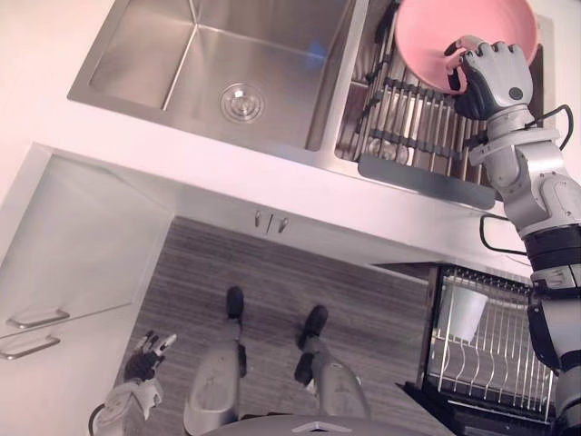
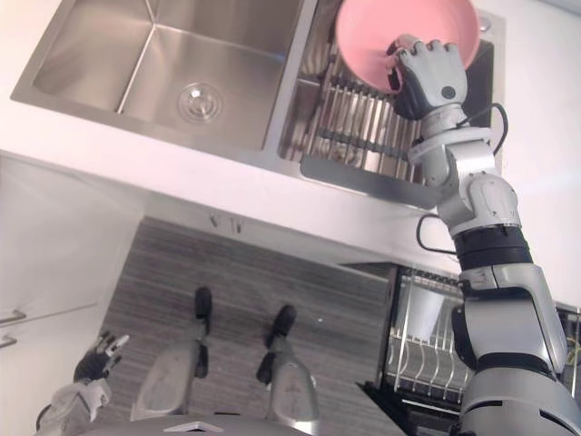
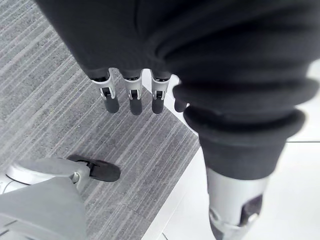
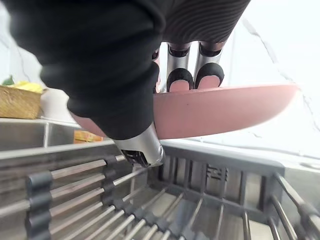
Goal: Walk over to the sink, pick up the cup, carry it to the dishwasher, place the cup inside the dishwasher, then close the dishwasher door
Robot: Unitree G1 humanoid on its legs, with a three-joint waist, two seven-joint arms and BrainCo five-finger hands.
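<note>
Right hand (image 1: 495, 80) is clamped on the rim of the pink bowl (image 1: 436, 36), above the sink rack (image 1: 408, 113) at far right. I'd lift straight up, keeping it level. Left hand (image 1: 145, 357) dangles relaxed, near left.

Right hand (image 2: 428, 80) is up over the right basin of the sink (image 2: 91, 64), fingers curled on the near rim of the pink bowl (image 2: 381, 36). The bowl is tilted over the rack (image 2: 359, 118). The drain (image 2: 200, 102) sits in the left basin. Left hand (image 2: 98, 356) hangs low over the floor (image 2: 272, 263), fingers relaxed. The dishwasher basket (image 2: 418, 350) is at lower right, partly behind the right arm.
</note>
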